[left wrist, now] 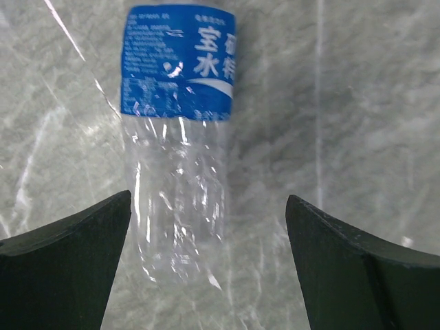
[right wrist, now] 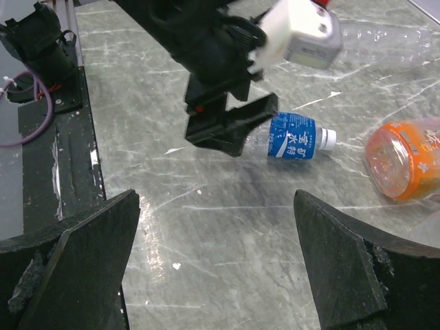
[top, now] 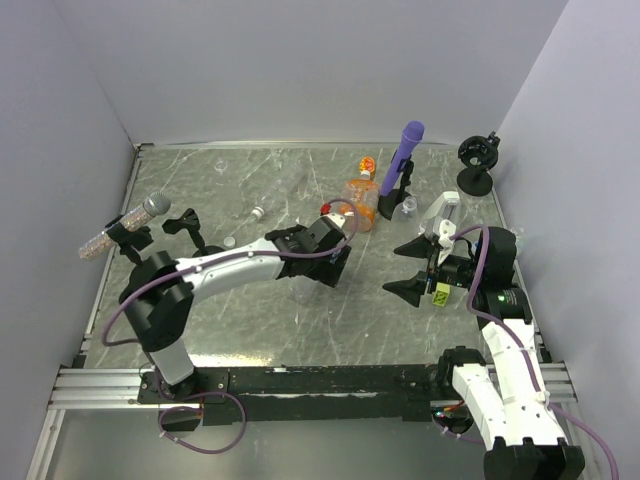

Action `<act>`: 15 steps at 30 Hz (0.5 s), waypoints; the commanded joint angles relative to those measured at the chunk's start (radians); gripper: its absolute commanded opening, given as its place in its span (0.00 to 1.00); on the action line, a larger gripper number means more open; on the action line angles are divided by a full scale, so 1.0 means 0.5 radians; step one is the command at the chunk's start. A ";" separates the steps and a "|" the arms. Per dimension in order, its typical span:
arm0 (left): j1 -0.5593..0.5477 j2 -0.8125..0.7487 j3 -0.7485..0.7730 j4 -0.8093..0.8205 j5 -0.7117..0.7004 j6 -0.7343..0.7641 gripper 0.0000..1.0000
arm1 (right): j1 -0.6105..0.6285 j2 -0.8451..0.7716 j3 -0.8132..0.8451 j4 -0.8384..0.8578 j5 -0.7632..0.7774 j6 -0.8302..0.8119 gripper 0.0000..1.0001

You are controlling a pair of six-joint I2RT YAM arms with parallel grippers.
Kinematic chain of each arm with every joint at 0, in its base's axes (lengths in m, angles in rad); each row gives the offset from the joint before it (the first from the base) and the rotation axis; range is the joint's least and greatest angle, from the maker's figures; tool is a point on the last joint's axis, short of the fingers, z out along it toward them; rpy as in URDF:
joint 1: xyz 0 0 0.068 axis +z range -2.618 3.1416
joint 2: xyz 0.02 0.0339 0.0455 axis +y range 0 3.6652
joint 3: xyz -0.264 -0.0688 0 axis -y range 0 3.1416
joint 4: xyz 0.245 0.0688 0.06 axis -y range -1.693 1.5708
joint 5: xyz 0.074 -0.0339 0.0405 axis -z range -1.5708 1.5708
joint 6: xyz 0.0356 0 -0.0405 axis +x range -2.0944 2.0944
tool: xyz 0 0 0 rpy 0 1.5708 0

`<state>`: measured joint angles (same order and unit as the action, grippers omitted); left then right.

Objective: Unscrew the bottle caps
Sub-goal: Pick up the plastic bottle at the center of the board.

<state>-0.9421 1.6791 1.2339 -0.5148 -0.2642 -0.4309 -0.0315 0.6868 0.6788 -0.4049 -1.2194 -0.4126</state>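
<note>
From above, we see the left gripper [top: 322, 262] reached out over the middle of the surface [top: 240, 330]. Its jaws are wide above the blue-label bottle [top: 303, 291], whose clear base peeks out on the near side. The right gripper [top: 408, 268] hangs just to the right, equally wide and holding nothing, and the orange bottle [top: 360, 200] lies a little farther back. In the left wrist view, the blue-label bottle lies flat between the two fingers [left wrist: 69, 268], nearer the left one and touching neither. Its base is toward the camera and the label at the far end; the cap is out of frame there. In the right wrist view, we find the cap [right wrist: 328, 139], white, on the end that points away from the left gripper toward the orange bottle, clear of the fingers. The right gripper is well apart from it, open above bare surface. We judge the step in hand to be the left gripper's clamp on the bottle body. To do it well, we would first centre the jaws, since the bottle sits off to one side. Then we would come down until the fingers flank the clear part below the label, and close firmly without crushing the thin plastic. That leaves the cap end free for the right gripper to approach in line with the neck and twist.
</note>
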 commanded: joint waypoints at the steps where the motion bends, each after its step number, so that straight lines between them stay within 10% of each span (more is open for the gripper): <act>1: 0.052 0.124 0.155 -0.056 -0.101 0.079 0.97 | -0.011 0.004 -0.011 0.086 -0.034 -0.025 0.99; 15: 0.197 0.501 0.232 -0.032 0.071 0.092 0.91 | -0.008 0.013 -0.017 0.083 0.000 -0.037 0.99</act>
<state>-0.8486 1.9240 1.3346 -0.5434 -0.2741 -0.3866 -0.0315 0.6899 0.6788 -0.4049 -1.2137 -0.4129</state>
